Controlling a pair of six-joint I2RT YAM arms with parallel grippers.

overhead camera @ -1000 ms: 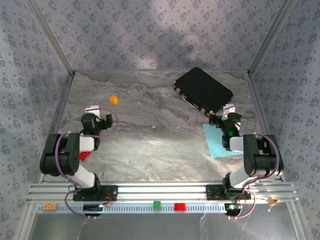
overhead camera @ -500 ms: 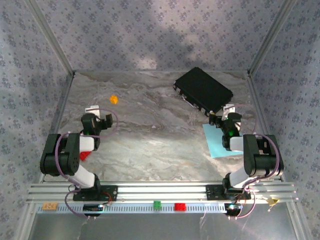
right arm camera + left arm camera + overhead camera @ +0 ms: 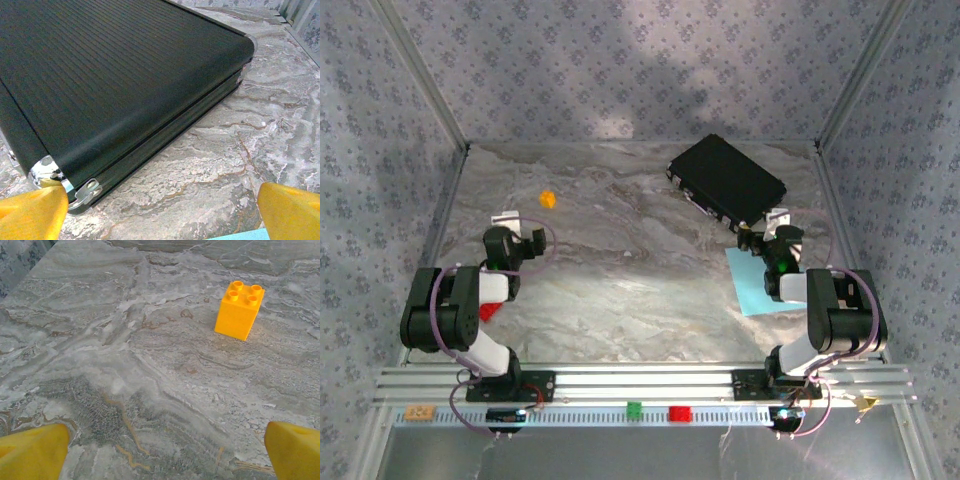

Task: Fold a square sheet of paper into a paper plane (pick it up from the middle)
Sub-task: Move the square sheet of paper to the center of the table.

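The square sheet of paper [image 3: 752, 285] is light blue and lies flat on the marble table at the right, partly under my right arm; a sliver of its edge [image 3: 240, 236] shows at the bottom of the right wrist view. My right gripper [image 3: 768, 232] hangs over the sheet's far edge, open, its yellow fingertips [image 3: 290, 210] wide apart and holding nothing. At the left my left gripper [image 3: 516, 232] is open over bare table, with its yellow fingertips [image 3: 32, 452] at the frame corners. No paper plane is in view.
A black rectangular case [image 3: 726, 180] lies at the back right, just beyond the right gripper, with a metal latch [image 3: 87, 189] on its near corner. A small orange brick [image 3: 548, 199] stands at the back left. Metal frame posts and patterned walls enclose the table [image 3: 620, 270].
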